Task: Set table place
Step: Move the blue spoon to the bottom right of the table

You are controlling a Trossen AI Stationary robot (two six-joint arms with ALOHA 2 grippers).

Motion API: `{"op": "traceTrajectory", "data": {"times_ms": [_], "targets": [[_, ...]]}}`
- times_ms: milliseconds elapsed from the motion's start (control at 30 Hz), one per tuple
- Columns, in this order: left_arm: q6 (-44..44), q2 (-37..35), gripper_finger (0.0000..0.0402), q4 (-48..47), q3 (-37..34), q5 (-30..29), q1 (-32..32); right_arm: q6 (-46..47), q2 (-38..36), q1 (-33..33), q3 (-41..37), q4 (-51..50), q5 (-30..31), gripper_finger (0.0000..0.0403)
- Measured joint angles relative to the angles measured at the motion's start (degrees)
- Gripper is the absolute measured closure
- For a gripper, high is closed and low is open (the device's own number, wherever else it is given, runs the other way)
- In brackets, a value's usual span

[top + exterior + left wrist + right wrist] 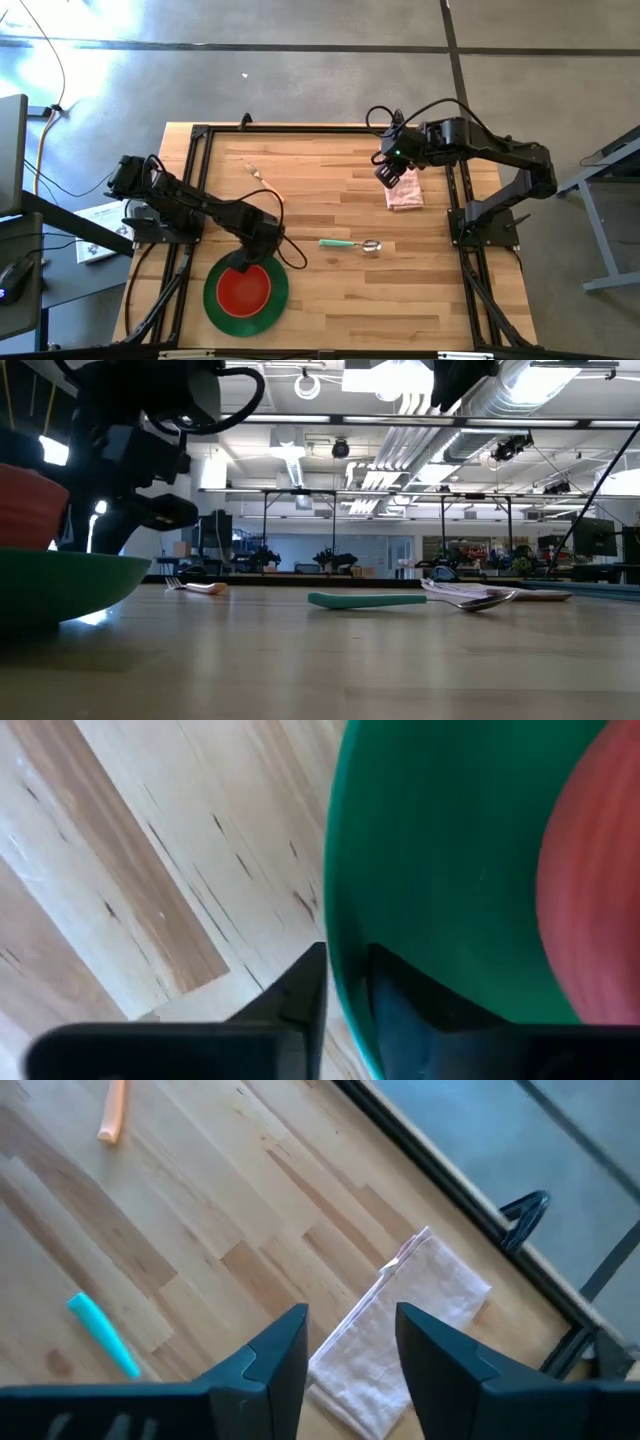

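While my left gripper [345, 995] pinches the rim of the green plate [222, 300], one finger either side, I'd keep the hold firm and level so the red bowl [245, 288] on it doesn't slide. Both sit at the table's [330, 310] near-left edge. Moving right: one orange-handled fork [262, 176], one teal-handled spoon [350, 244], one pink napkin [404, 192] near the far-right rail. My right gripper [350, 1345] hangs above the napkin, fingers narrowly parted, holding nothing. Count: one each, five items.
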Motion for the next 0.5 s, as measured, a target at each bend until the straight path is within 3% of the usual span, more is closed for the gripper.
{"op": "traceTrajectory", "data": {"times_ms": [133, 233, 367, 500], "targets": [[-0.7, 0.0, 0.0391, 1.6, 0.1, 0.8, 0.0, 1.5, 0.9, 0.7, -0.3, -0.7, -1.7, 0.0318], [-1.6, -0.1, 0.0384, 2.2, 0.1, 0.5, 0.0, 2.4, 1.5, 2.3, -3.8, 0.4, -2.7, 0.0386], [-2.9, -0.1, 0.0368, 2.7, 0.1, -1.9, 0.0, 4.6, 1.5, 5.0, -14.6, 9.8, -7.6, 0.0398], [-3.0, -0.1, 0.0383, 3.0, 0.1, -1.7, 0.0, 7.3, 1.7, 8.1, -28.3, 28.0, -15.2, 0.0402]]}}
